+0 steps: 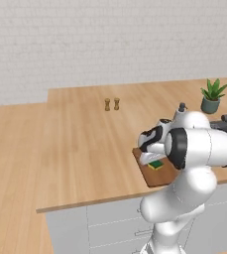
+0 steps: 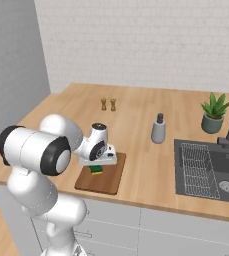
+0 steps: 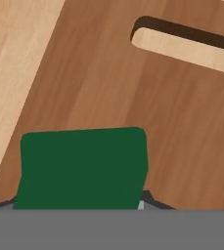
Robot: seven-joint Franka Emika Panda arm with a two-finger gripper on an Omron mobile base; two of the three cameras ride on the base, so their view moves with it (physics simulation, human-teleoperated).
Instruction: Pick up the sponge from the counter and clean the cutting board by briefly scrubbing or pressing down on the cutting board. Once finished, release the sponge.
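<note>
shakers (image 2: 108,104), dispenser (image 2: 158,129), plant (image 2: 214,115), sink (image 2: 213,167)

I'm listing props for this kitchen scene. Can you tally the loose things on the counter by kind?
Sponge: 1
Cutting board: 1
Small wooden shakers: 2
Grey soap bottle: 1
Potted plant: 1
Total: 6

Sponge (image 3: 83,168) is showing a dark green top over a yellow underlayer. Cutting board (image 3: 133,97) is displaying dark brown wood grain. Counter (image 1: 75,144) is presenting light-wood planks above grey cabinet fronts (image 2: 186,235). Wall (image 2: 146,40) is showing white brick pattern.
</note>
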